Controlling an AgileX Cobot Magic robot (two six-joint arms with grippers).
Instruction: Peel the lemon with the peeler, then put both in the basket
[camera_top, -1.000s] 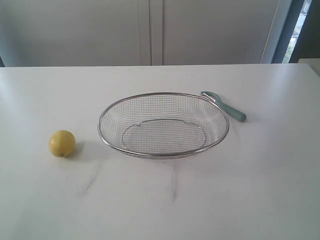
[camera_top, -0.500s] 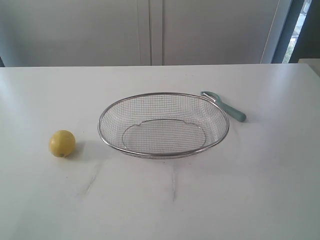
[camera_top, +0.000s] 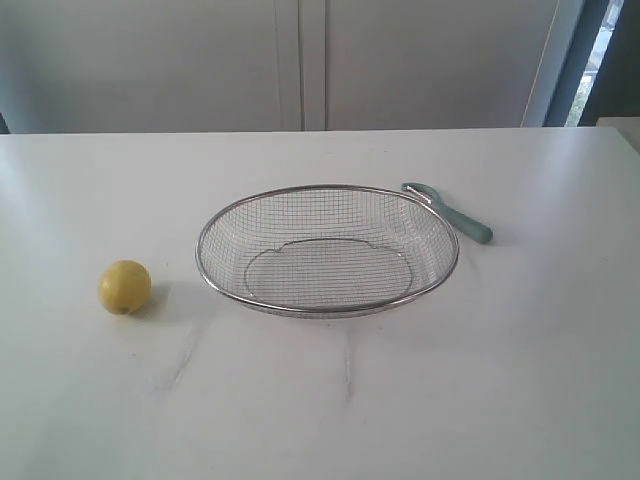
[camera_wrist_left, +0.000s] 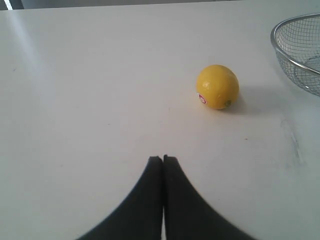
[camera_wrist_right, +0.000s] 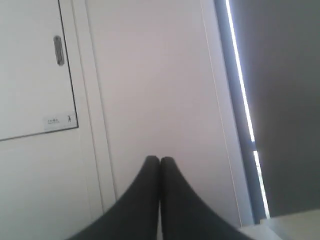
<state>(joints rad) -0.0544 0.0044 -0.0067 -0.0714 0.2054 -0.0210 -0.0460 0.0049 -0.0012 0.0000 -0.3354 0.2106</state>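
Currently, the lemon (camera_top: 124, 287) rests on the white table (camera_top: 500, 380), left of the basket (camera_top: 198, 256) in the exterior view and clear of it. The peeler (camera_top: 450, 213) lies just beside the basket's far right rim. The left gripper (camera_wrist_left: 163, 159) points toward the lemon, fingers pressed together, holding nothing. The right gripper (camera_wrist_right: 159, 159) is likewise closed and empty, facing a cabinet door (camera_wrist_right: 35, 75).
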